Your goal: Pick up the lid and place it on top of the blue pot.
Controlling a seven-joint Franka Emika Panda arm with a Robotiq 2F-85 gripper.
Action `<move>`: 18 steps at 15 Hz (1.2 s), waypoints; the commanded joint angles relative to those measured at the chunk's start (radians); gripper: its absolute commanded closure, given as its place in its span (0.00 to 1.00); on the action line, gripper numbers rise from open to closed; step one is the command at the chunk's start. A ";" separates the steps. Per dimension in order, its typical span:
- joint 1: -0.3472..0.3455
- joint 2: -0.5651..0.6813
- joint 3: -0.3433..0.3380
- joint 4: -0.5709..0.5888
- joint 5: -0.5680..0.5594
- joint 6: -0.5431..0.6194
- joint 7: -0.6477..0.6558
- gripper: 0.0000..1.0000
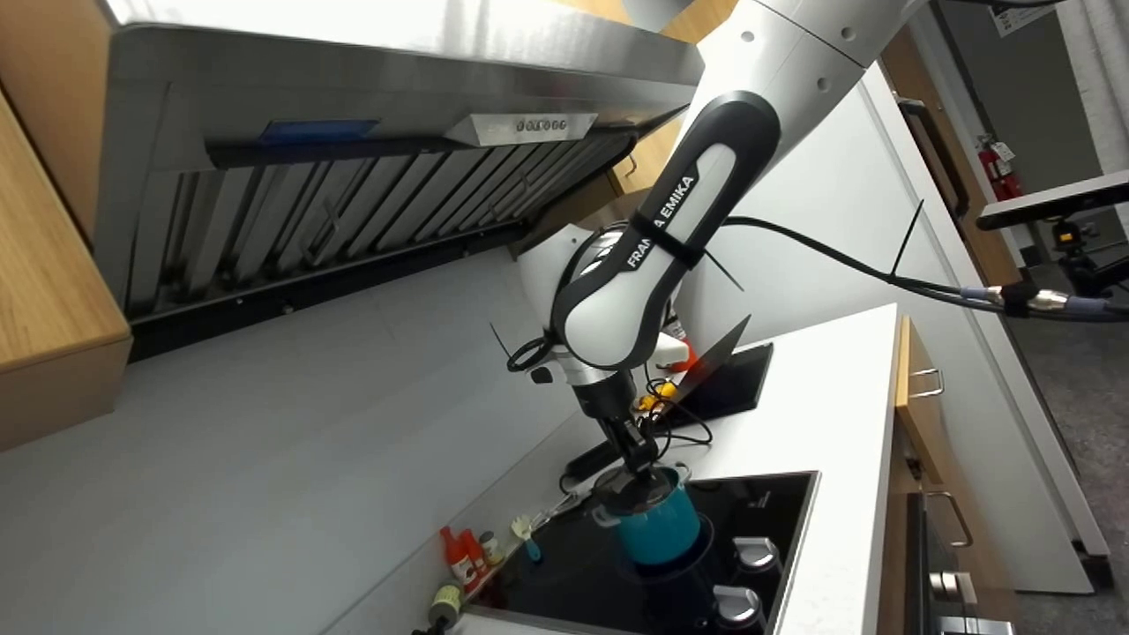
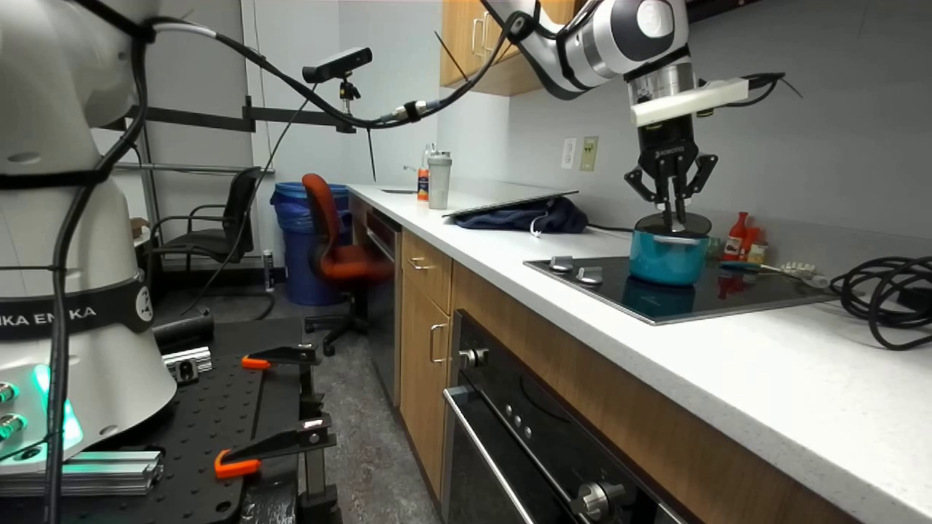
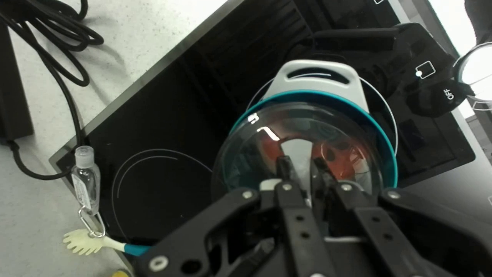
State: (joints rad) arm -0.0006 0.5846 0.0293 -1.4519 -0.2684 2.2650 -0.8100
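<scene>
The blue pot (image 1: 663,534) stands on the black cooktop; it also shows in an exterior view (image 2: 666,260) and in the wrist view, where its teal rim (image 3: 392,165) and one grey handle are visible. The round lid (image 3: 242,165) looks like see-through glass with a dark edge. It is over the pot's mouth in both exterior views (image 1: 617,492) (image 2: 697,224). In the wrist view it sits off-centre, leaving the rim bare at the top and right. My gripper (image 3: 301,163) points down with its fingers close together on the lid's centre; the knob is mostly hidden. I cannot tell whether the lid touches the rim.
The cooktop (image 2: 604,287) has silver knobs (image 1: 757,553) near the pot. Red bottles (image 2: 735,236), a pasta fork (image 3: 82,241), a small clear bottle (image 3: 85,181) and a black cable (image 2: 888,291) lie or stand around. The range hood (image 1: 397,88) hangs above.
</scene>
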 commanded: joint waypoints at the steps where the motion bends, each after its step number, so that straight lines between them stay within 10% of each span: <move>1: 0.010 0.044 -0.001 0.069 -0.010 -0.044 0.022 0.96; 4: 0.012 0.055 -0.002 0.082 -0.012 -0.050 0.025 0.96; 6: 0.012 0.060 -0.002 0.090 -0.010 -0.057 0.025 0.59; 15: 0.016 0.065 -0.001 0.099 -0.010 -0.084 0.031 0.01; 18: 0.016 0.060 0.000 0.096 -0.010 -0.086 0.032 0.00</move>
State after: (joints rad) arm 0.0083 0.6238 0.0292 -1.4057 -0.2693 2.2167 -0.8013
